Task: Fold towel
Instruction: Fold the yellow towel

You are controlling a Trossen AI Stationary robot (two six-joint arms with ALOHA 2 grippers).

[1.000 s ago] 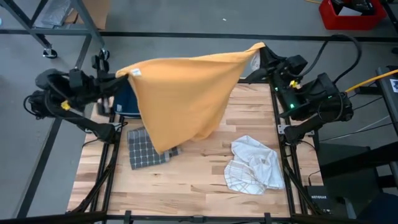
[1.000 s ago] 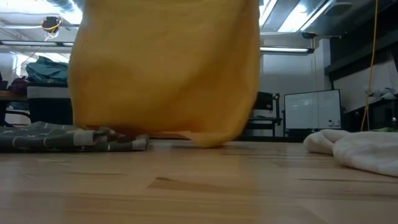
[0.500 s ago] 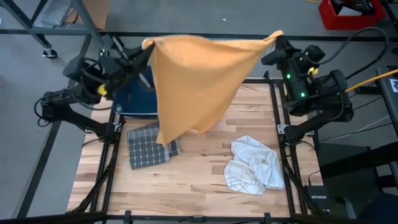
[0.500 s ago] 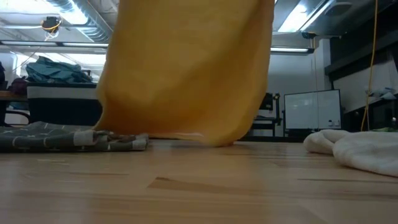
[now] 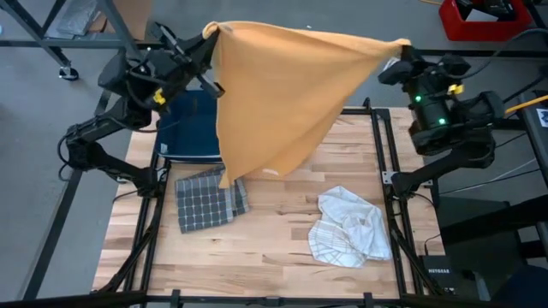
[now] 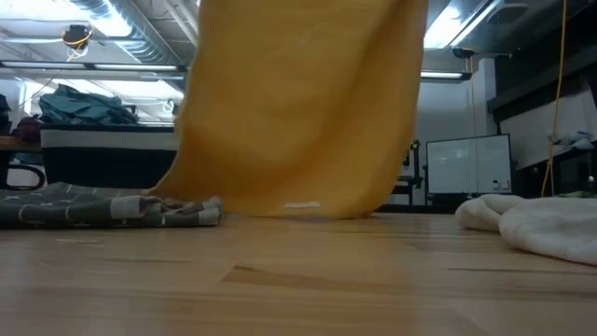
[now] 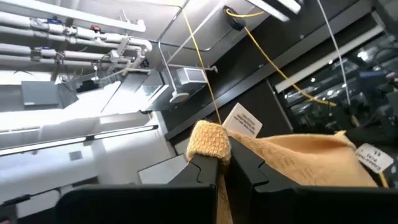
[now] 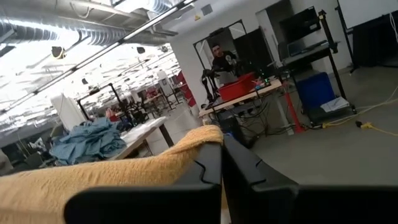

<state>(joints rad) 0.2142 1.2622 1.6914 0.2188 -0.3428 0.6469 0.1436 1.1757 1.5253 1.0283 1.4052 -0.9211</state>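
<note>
So the orange towel (image 5: 282, 94) is up in the air, stretched between both arms above the far edge of the worktop (image 5: 274, 248). It hangs down in a kind of triangle, top edge pulled taut from one corner to the other, and the low tip dangles over the far-left part of the wood, right by the grey checked cloth (image 5: 205, 204). In the low view the hem looks like it's just about touching the worktop, can't say for sure.

Left gripper (image 5: 208, 32) is clamped tight on the towel's left top corner, out past the far-left corner of the worktop. The left wrist view shows a little bunch of orange terry poking up between the fingers (image 7: 205, 168), with a white label (image 7: 241, 120) just behind it. Right gripper (image 5: 402, 47) is pinched closed on the other top corner, beyond the far-right corner of the worktop.

Other stuff: the grey checked cloth lies folded-ish near the left edge, a dark blue bin (image 5: 190, 128) sits at the far-left corner partly under the hanging towel, and a crumpled white cloth (image 5: 349, 227) is near the right edge, well apart from the towel.
</note>
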